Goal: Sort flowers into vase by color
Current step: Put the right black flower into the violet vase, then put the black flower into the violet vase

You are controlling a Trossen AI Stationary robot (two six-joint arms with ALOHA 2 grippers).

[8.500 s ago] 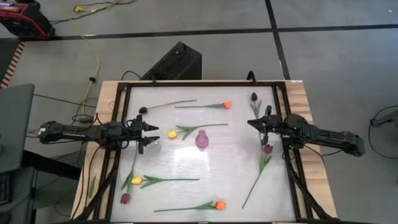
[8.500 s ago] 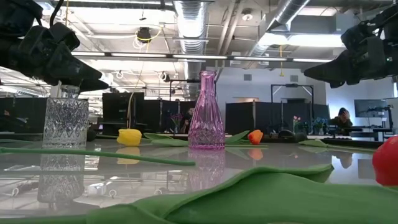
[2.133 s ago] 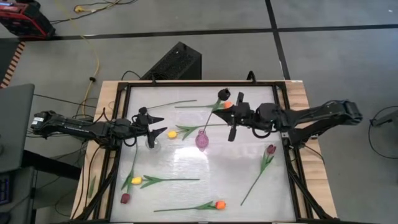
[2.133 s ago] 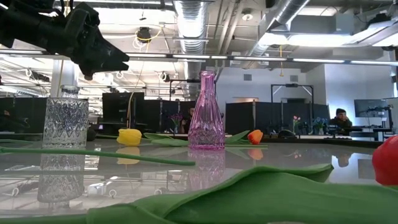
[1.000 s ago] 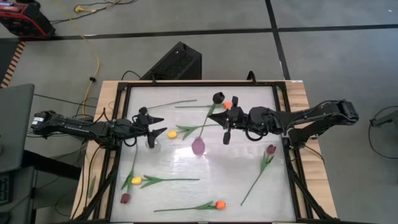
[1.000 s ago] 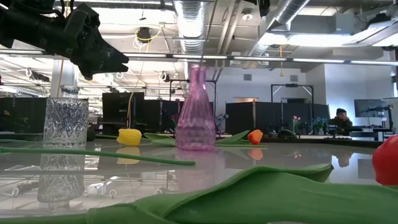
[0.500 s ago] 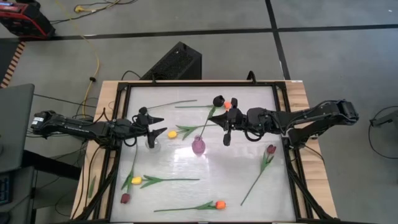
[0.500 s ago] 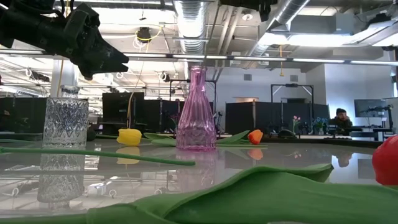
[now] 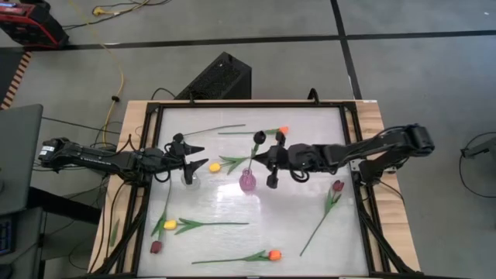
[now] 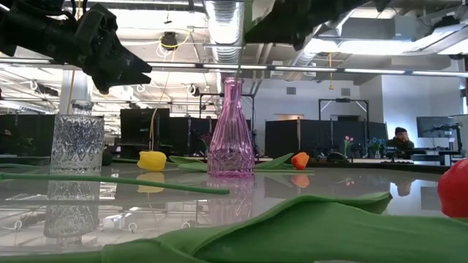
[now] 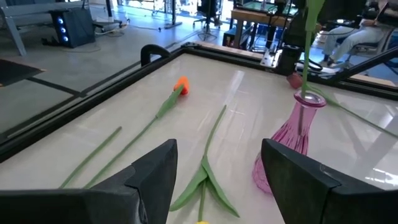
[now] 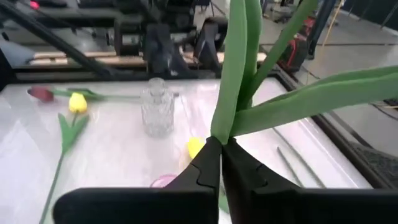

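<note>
The right claw [image 12: 221, 155] pinches the tulip [image 9: 256, 138] at its stem, directly above the pink vase [image 9: 247, 182]; the stem runs near-vertical, its foot already in the neck. The left claw [image 9: 188, 151], released, hovers above the clear vase [image 9: 190, 180] alongside.

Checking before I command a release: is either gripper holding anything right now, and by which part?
The right gripper pinches a flower's green stem just below its leaves, over the pink vase. The left gripper is open and empty beside the clear vase.
</note>
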